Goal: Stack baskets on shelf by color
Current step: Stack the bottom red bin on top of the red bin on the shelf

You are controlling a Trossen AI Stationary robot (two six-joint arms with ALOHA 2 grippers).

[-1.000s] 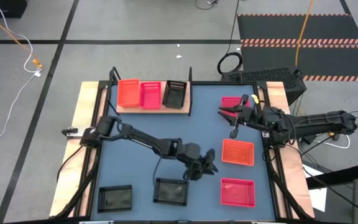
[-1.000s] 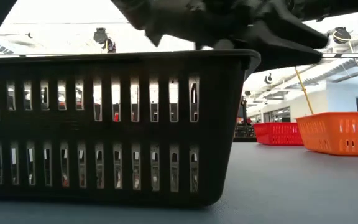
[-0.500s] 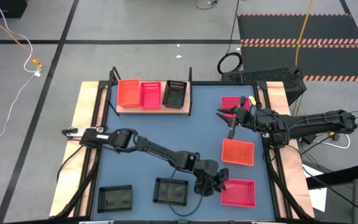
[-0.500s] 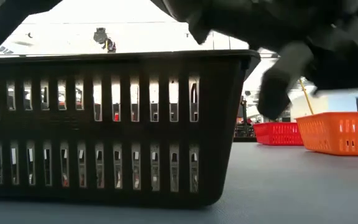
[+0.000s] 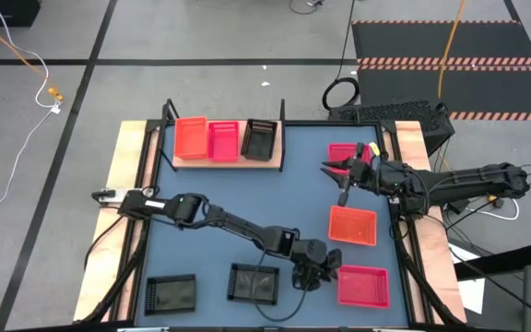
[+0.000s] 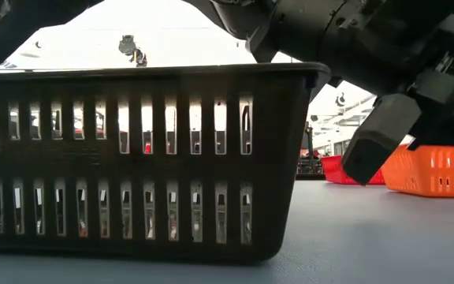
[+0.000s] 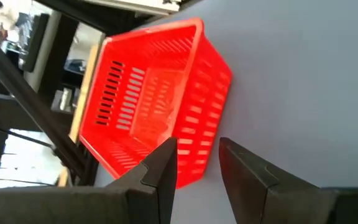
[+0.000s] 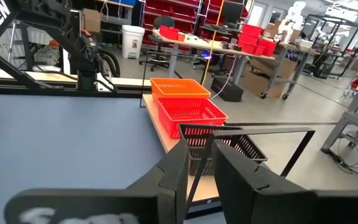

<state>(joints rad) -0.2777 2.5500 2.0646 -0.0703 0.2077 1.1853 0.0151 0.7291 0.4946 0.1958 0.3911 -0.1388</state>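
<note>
So over the last second the left pincer (image 5: 318, 273) swung down across the surface (image 5: 247, 203) and seems to have shoved the pink basket (image 5: 362, 285) a bit sideways, fingers narrowly apart and empty, so it's lining up a grab for that basket.

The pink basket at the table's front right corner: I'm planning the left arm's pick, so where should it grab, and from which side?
Grip the pink basket by its left short rim, coming from above. It sits upright and open, and that thin slotted wall faces the left pincer, which hangs just beside it with a narrow gap between its fingers. It looks free to lift.
</note>
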